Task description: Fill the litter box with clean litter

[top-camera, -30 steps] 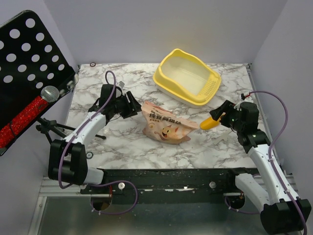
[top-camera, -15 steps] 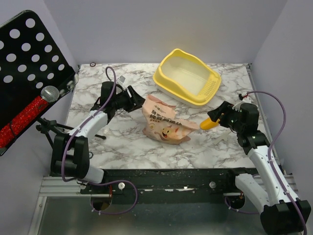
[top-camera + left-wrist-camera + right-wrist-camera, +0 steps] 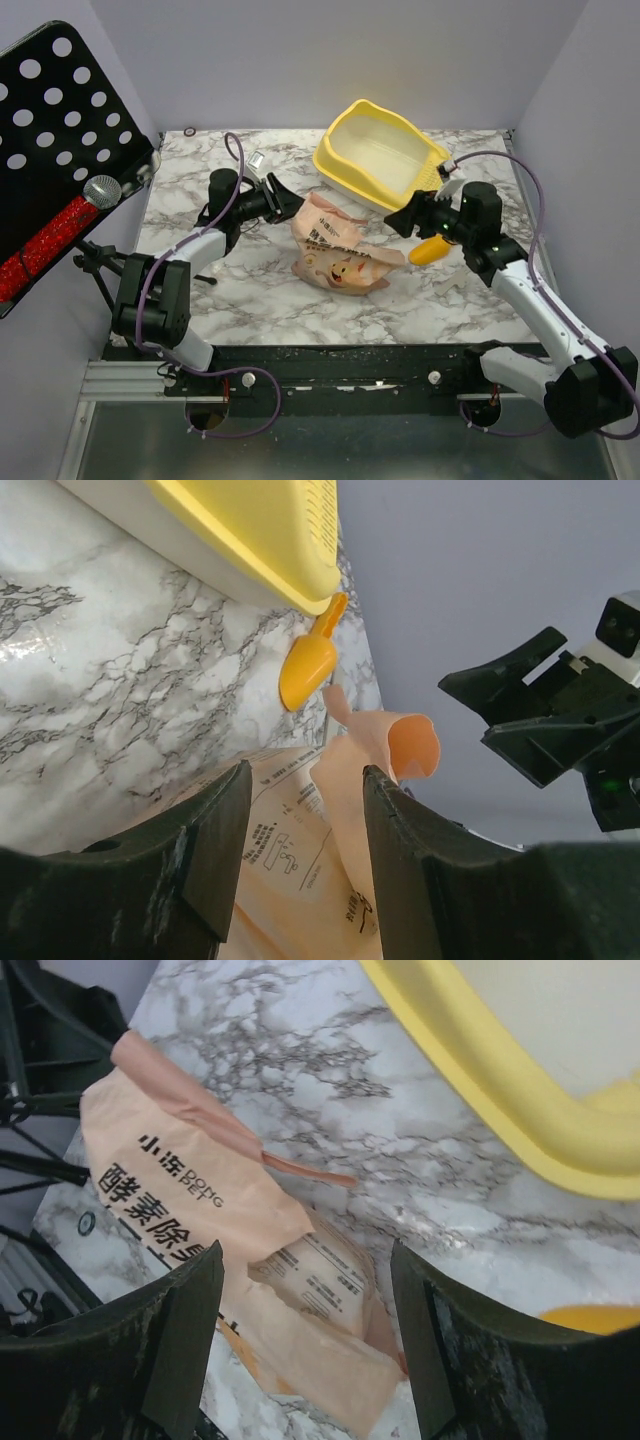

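The pale-yellow litter box [image 3: 326,160] stands at the back centre, pale inside, with no litter in it; it also shows in the left wrist view [image 3: 260,530] and the right wrist view [image 3: 500,1090]. No loose clean litter is in view. A crumpled tan printed bag [image 3: 335,250] lies mid-table. My left gripper [image 3: 290,200] is open at the bag's upper left corner, with the bag's paper [image 3: 290,840] between its jaws [image 3: 305,775]. My right gripper [image 3: 400,218] is open above the bag's right end [image 3: 190,1180], empty [image 3: 305,1255]. A yellow-orange scoop [image 3: 430,250] lies beside it.
The scoop also shows in the left wrist view [image 3: 308,665] and the right wrist view [image 3: 595,1322]. A black perforated stand [image 3: 60,110] and a red microphone [image 3: 60,225] on a tripod stand at the left edge. Grey walls close in the marble table [image 3: 250,290].
My left gripper has moved right to the bag's upper corner. My right gripper has swung left and back, away from the scoop and over the bag's right end. The scoop has not moved.
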`<state>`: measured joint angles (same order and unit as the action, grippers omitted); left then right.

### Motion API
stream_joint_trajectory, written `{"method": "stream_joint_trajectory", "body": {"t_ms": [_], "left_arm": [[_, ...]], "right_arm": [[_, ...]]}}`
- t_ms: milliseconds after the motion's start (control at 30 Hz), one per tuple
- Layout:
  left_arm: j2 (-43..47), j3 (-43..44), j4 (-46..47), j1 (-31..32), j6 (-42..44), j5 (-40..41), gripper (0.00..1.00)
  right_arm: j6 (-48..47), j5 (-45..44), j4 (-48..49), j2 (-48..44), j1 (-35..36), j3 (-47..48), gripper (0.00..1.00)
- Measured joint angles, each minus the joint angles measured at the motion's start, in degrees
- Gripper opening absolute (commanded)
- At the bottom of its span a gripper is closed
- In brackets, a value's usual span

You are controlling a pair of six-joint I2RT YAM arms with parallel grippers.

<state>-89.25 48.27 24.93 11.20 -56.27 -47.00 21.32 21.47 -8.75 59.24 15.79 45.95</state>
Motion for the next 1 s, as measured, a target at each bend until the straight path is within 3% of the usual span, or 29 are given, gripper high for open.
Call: {"method": "stream_joint_trajectory", "body": {"t_ms": [467,1000], "left_arm": [[0.1,-1.9,7.3,0.0,-2.9,-3.7,0.51],[1.0,-2.2,9.4,0.0,-3.6,-5.1,0.5]], "right_arm": [[-24.0,16.5,8.8,18.8,6.3,14.3,0.8],[-40.6,32.3,1.7,33.4,7.6,24.3,0.82]]}}
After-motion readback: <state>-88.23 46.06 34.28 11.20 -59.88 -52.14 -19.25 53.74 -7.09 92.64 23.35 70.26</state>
